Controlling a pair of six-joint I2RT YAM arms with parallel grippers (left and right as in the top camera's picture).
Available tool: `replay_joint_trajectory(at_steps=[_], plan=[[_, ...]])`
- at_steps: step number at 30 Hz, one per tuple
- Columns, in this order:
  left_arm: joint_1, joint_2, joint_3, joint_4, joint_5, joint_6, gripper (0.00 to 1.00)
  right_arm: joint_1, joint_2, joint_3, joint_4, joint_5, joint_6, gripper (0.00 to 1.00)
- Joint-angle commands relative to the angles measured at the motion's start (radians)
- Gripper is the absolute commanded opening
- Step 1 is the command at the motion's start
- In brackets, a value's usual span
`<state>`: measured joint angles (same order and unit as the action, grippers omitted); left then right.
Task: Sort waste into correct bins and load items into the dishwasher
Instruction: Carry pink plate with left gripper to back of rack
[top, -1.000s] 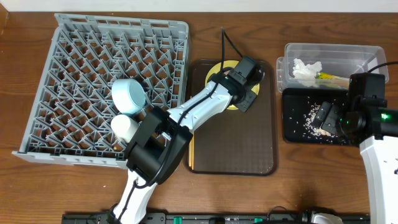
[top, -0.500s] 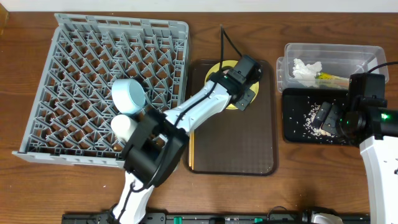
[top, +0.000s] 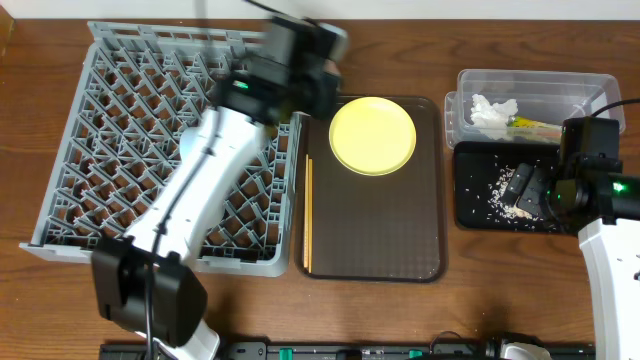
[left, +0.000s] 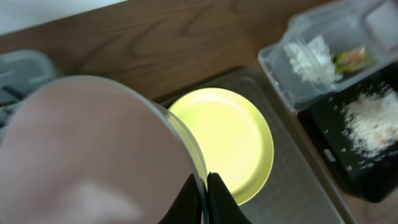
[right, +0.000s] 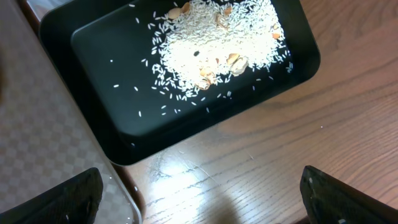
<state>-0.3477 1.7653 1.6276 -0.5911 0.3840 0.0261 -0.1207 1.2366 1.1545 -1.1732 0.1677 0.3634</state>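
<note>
My left gripper (left: 204, 182) is shut on the rim of the cream-white bowl (left: 93, 155) and holds it in the air. In the overhead view this gripper (top: 318, 62) is blurred over the back right corner of the grey dish rack (top: 120, 120). The yellow plate (top: 372, 135) lies bare on the brown serving tray (top: 390, 240), with the chopsticks (top: 308, 215) along the tray's left edge. My right gripper (right: 202, 199) is open and empty over the wood just in front of the black tray (right: 186, 118), which holds the rice crumbs (right: 217, 43). The blue bowl and cup are hidden under my left arm.
The clear tub (top: 530, 85) at the back right holds the white tissue (top: 490, 110) and the snack wrapper (top: 530, 123). The black tray (top: 475, 215) lies right in front of it. My left arm stretches diagonally across the rack.
My left gripper has left the plate and swung up and left toward the rack's back right corner with the cream-white bowl. The plate now shows whole. The right arm has not moved.
</note>
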Motion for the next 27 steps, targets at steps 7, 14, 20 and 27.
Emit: replay_joint_trajectory(at_steps=[7,14,20,27], plan=[[0.322,0.046,-0.001,-0.047,0.559,0.000,0.06,-0.007,-0.004,0.004,0.002,0.000,-0.005,0.99],[0.452,0.130,-0.001,-0.048,0.828,-0.001,0.06,-0.007,-0.004,0.004,0.002,0.000,-0.005,0.99],[0.507,0.232,-0.001,-0.052,0.955,-0.057,0.06,-0.007,-0.004,0.004,0.002,0.000,-0.005,0.99],[0.567,0.319,-0.001,-0.060,0.963,-0.091,0.06,-0.007,-0.004,0.004,-0.001,0.000,-0.005,0.99]])
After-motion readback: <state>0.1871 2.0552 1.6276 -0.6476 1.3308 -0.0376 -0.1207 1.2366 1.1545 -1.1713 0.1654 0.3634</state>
